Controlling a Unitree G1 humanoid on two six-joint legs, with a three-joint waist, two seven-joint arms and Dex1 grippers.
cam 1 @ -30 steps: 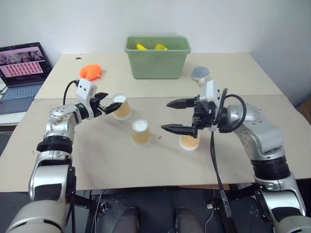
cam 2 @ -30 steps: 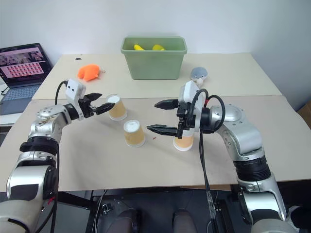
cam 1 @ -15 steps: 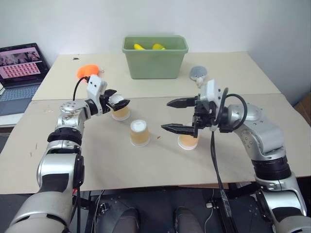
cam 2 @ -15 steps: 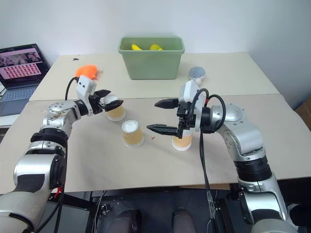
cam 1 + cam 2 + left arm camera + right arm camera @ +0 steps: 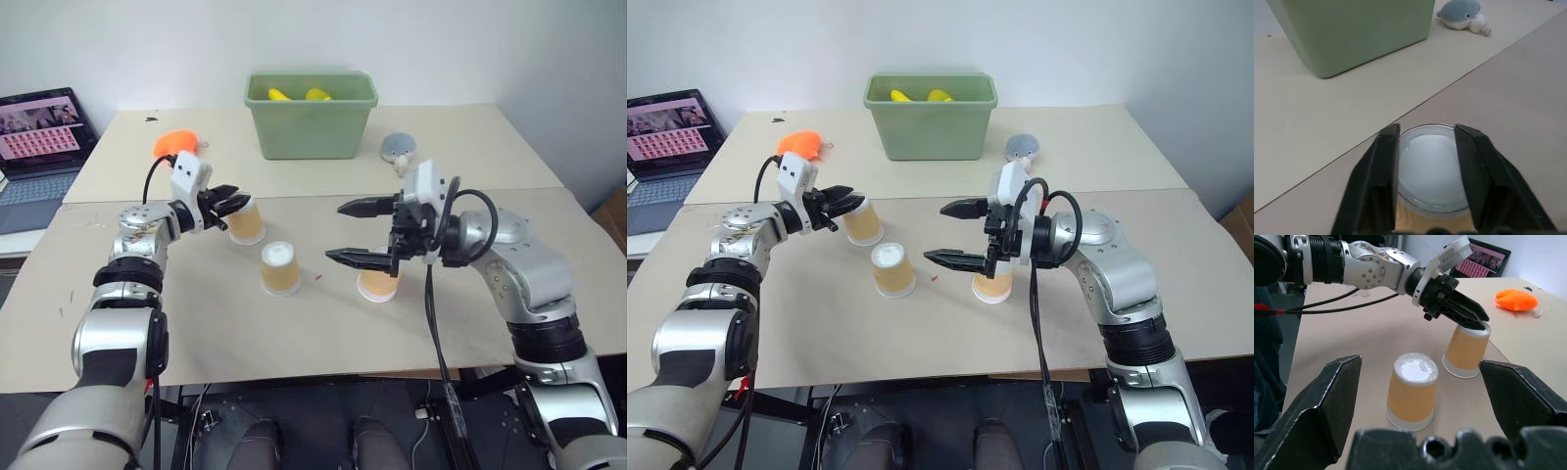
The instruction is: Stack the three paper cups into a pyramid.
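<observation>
Right now your left gripper (image 5: 233,201) is pinching the far-left cup (image 5: 246,221) near its white base, which faces up because the cup is standing upside down on the table (image 5: 470,333), at about ten o'clock from the middle cup (image 5: 280,269). You are closing on the narrow end of a soft cup, so keep the squeeze light and lift straight up before swinging toward three o'clock, or the rim may drag and tip it. The middle cup and the right cup (image 5: 377,284) are standing apart, not touching, so judge whether they need bringing together first; a gap that wide would probably not carry a cup on top. Your right gripper (image 5: 355,232) is hovering with its fingers spread wide, above and just left of the right cup, holding nothing. That arm is covering only the top of the right cup, so its top is hard to read. From the left wrist the fingers are hiding the grasped cup's sides, but its white base looks round, with no crushing visible.
</observation>
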